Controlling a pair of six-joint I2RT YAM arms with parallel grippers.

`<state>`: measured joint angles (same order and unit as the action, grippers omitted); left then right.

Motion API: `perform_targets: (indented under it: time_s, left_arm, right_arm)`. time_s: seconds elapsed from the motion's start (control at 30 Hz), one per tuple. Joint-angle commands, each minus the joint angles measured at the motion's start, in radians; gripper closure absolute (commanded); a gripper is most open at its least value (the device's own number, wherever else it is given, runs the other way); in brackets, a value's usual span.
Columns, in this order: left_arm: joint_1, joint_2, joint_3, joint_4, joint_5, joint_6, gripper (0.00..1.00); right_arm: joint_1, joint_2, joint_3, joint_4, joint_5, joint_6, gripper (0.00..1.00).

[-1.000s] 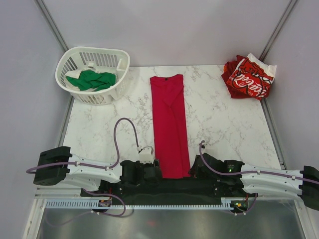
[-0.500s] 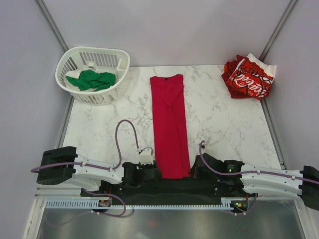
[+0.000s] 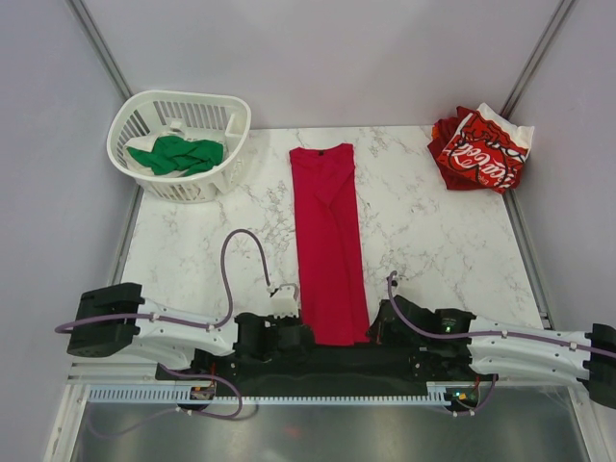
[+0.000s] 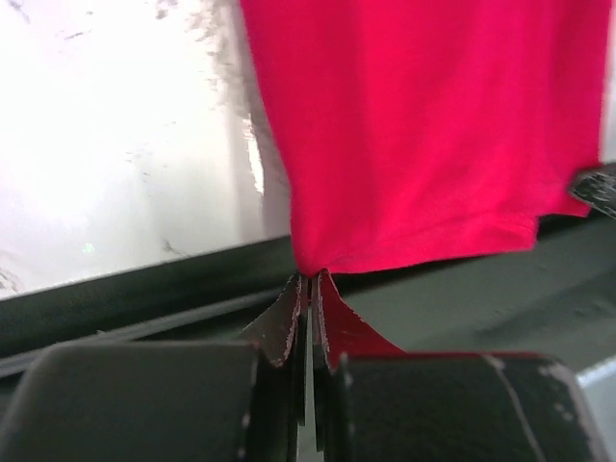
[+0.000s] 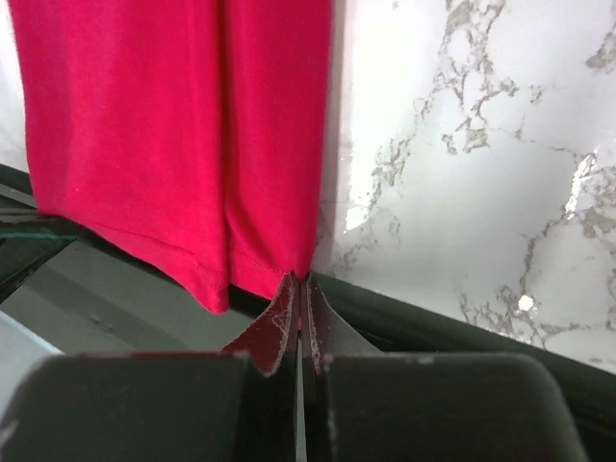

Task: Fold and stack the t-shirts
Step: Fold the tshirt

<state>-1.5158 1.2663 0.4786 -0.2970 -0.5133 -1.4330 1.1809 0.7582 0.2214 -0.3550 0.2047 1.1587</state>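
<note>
Top external view has the crimson t-shirt [image 3: 329,241] lying as a long, narrow strip down the middle of the glossy marbled tabletop [image 3: 423,241], hem at the near edge. The left fingers [image 4: 281,322] and right fingers [image 5: 271,332] are each pinched together on a bottom corner. Both bites catch only a sliver of thin, limp knit, so on lifting a corner or one folded layer could slip free and skew the strip.

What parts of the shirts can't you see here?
- Green shirt, top view: bunched up, its underside sunk in the basket.
- Lettered shirt, top view: crumpled, folds hide part of its lettering.
- Red shirt, wrist views: collar end cut off by top edge.
</note>
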Motion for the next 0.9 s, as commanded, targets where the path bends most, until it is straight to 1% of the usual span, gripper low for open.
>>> perform_targets:
  time_s: [0.0,0.1,0.27,0.33,0.37,0.43,0.47,0.5,0.57,0.6,0.63,0.7,0.73,0.77,0.83,0.87]
  left_arm:
    - [-0.026,-0.068,0.104,-0.103,-0.051,0.02,0.98]
    - [-0.032,-0.117,0.158,-0.206,-0.062,0.02,0.98]
    - [-0.03,-0.252,0.178,-0.277,-0.068,0.017,0.98]
    - [-0.029,-0.295,0.19,-0.292,-0.071,0.016,0.98]
    - [-0.029,-0.306,0.201,-0.309,-0.076,0.013,0.98]
    - [-0.027,-0.329,0.228,-0.385,-0.102,0.002,0.98]
    - [-0.017,-0.35,0.262,-0.41,-0.108,0.011,0.98]
    - [-0.001,-0.364,0.279,-0.436,-0.106,0.029,0.98]
    - [0.071,-0.395,0.321,-0.439,-0.079,0.12,0.98]
    - [0.101,-0.397,0.336,-0.439,-0.039,0.158,0.98]
    - [0.171,-0.394,0.366,-0.439,-0.012,0.242,0.98]
    - [0.25,-0.358,0.396,-0.439,0.072,0.32,0.98]
    - [0.317,-0.341,0.417,-0.438,0.094,0.377,0.98]
    - [0.351,-0.325,0.428,-0.436,0.116,0.402,0.98]
    - [0.413,-0.263,0.474,-0.436,0.166,0.486,0.98]
    - [0.471,-0.245,0.489,-0.433,0.18,0.511,0.98]
  right_arm:
    - [0.0,-0.034,0.081,-0.107,0.027,-0.019,1.0]
    - [0.002,-0.062,0.145,-0.188,0.039,-0.03,1.0]
    - [0.0,-0.048,0.295,-0.289,0.05,-0.063,1.0]
    - [0.0,-0.034,0.341,-0.329,0.074,-0.076,1.0]
    - [0.0,-0.019,0.39,-0.346,0.087,-0.089,1.0]
    - [-0.001,0.004,0.456,-0.406,0.145,-0.111,1.0]
    - [-0.001,0.03,0.526,-0.424,0.169,-0.123,1.0]
    - [-0.003,0.045,0.561,-0.447,0.188,-0.154,1.0]
    - [-0.016,0.104,0.654,-0.46,0.229,-0.192,1.0]
    - [-0.026,0.127,0.68,-0.463,0.236,-0.241,1.0]
    - [-0.041,0.153,0.702,-0.463,0.234,-0.264,1.0]
    - [-0.111,0.231,0.745,-0.454,0.219,-0.339,1.0]
    - [-0.142,0.256,0.756,-0.443,0.2,-0.373,1.0]
    - [-0.209,0.297,0.766,-0.429,0.155,-0.399,1.0]
    - [-0.279,0.328,0.774,-0.374,0.104,-0.468,1.0]
    - [-0.337,0.352,0.782,-0.355,0.073,-0.485,1.0]
